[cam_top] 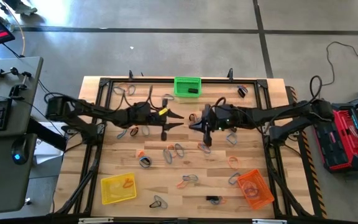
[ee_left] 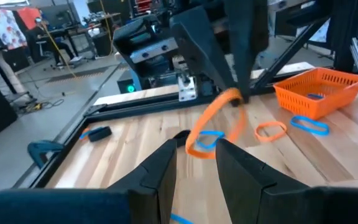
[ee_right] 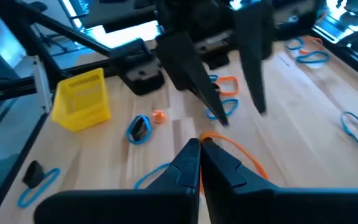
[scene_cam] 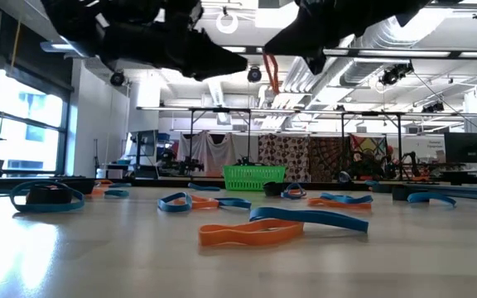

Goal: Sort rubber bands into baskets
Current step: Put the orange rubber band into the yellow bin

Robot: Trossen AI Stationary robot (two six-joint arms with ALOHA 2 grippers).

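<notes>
Right tool (ee_right: 199, 149) pinched on orange rubber band (ee_left: 219, 115), dangling above counter (cam_top: 185, 171); left tool (ee_left: 194, 146) spread nearby. Light, floppy, stretchy; best gripped on one strand.

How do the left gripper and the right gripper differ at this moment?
The left gripper has its fingers apart and holds nothing. The right gripper is shut on an orange rubber band, which dangles from its tips. In the high view the left gripper reaches in from the left side and the right gripper from the right. Both are raised above the middle of the table, tips pointing at each other.
</notes>
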